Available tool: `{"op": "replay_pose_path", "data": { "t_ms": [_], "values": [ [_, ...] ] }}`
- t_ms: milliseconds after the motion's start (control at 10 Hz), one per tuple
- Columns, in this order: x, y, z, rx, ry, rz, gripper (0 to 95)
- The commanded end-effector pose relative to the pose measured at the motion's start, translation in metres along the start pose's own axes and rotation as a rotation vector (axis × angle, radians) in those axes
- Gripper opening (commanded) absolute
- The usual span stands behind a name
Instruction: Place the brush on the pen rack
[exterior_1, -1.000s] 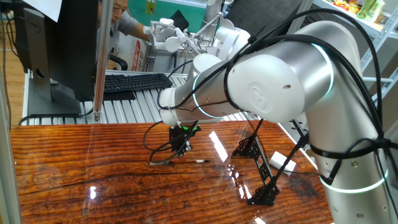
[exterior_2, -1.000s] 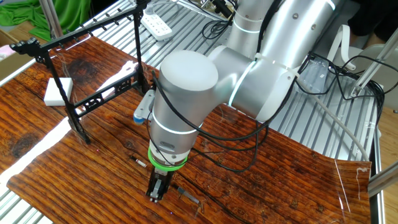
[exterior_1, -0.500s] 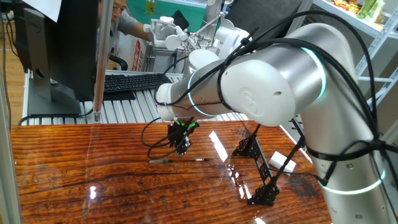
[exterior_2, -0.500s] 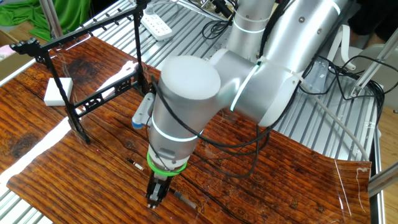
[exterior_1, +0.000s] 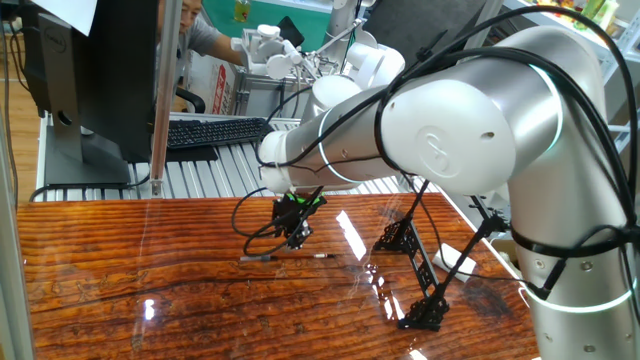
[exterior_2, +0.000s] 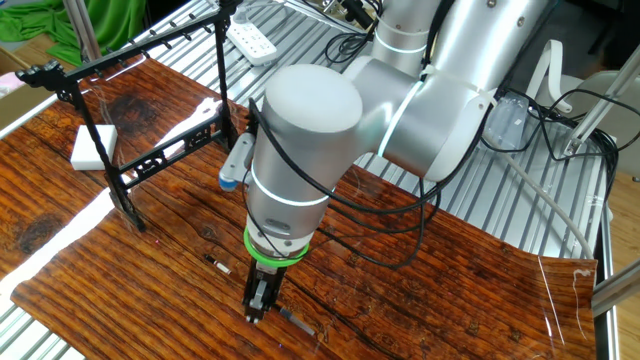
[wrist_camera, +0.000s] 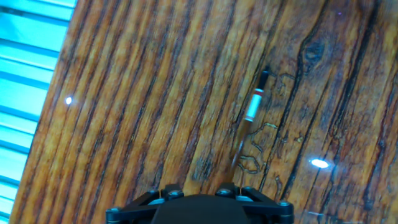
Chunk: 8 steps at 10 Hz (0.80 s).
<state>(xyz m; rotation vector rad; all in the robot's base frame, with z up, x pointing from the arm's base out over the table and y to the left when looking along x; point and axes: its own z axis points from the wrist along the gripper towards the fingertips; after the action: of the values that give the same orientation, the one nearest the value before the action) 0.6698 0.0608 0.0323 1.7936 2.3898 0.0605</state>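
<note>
No text, label or number can be read — all too small or blurred

On my screens the arm (exterior_1: 450, 140) is all glossy silver-grey rounded housings, fat cylinders joined at domed caps. Thin pale teal light rings (exterior_1: 520, 110) mark the joints. Black cables (exterior_1: 575, 120) loop loosely along the outside of the big links and drape down past the wrist. A bright green collar (exterior_2: 268, 255) circles the wrist just above the small black 2-finger gripper (exterior_2: 258, 312). A light blue tab (exterior_2: 231, 178) sticks out beside the forearm.
</note>
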Motion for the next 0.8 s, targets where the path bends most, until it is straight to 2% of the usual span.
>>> {"op": "replay_pose_path", "data": {
  "t_ms": [100,300,500,800],
  "values": [
    [-0.0017,-0.0089,0.0028,-0.003,-0.003,-0.01,38.0],
    [-0.0026,-0.0129,0.0039,0.004,-0.003,-0.007,38.0],
    [-0.0028,-0.014,0.0041,0.031,0.001,-0.003,38.0],
    [-0.003,-0.0142,0.0048,0.049,0.009,0.002,38.0]
  ]
}}
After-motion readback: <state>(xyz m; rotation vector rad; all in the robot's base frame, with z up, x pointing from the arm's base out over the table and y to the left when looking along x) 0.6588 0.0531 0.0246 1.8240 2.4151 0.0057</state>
